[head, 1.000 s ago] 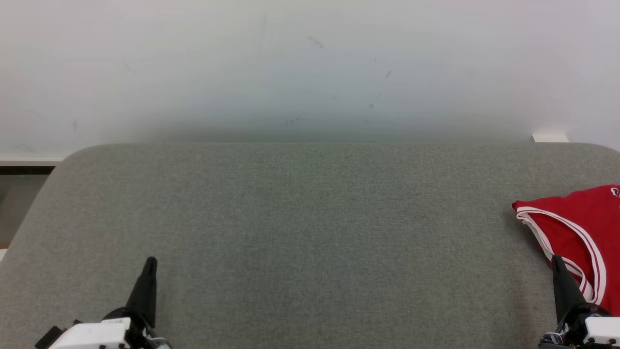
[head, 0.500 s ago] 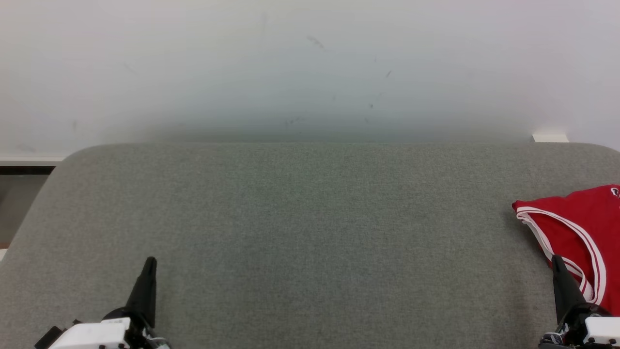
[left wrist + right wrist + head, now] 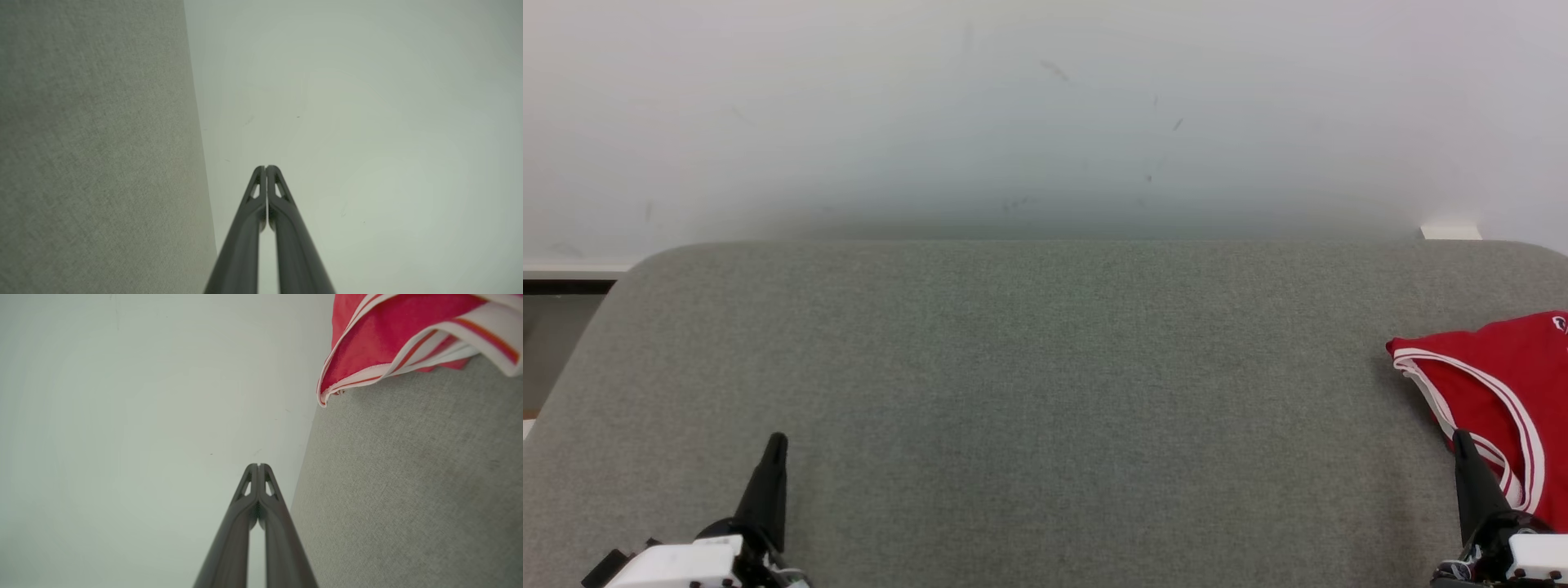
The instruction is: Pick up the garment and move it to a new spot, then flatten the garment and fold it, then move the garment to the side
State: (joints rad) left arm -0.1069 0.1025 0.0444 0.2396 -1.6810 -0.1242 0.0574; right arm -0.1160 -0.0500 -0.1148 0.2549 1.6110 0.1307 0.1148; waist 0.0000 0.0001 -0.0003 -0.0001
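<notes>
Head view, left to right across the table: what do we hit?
left gripper → bare grey table → red garment. The right gripper overlaps the garment's near edge, so it is left out of the order.

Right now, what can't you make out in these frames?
1) The garment: in the head view it is cut by the right edge, so its full shape and fold state are unknown.
2) Its emblem: cut by the same edge and unreadable.
3) Its hem: in the head view it is partly behind the right pincer, and contact is unclear.
4) The grey table: its near edge and right end lie outside the frame.
</notes>
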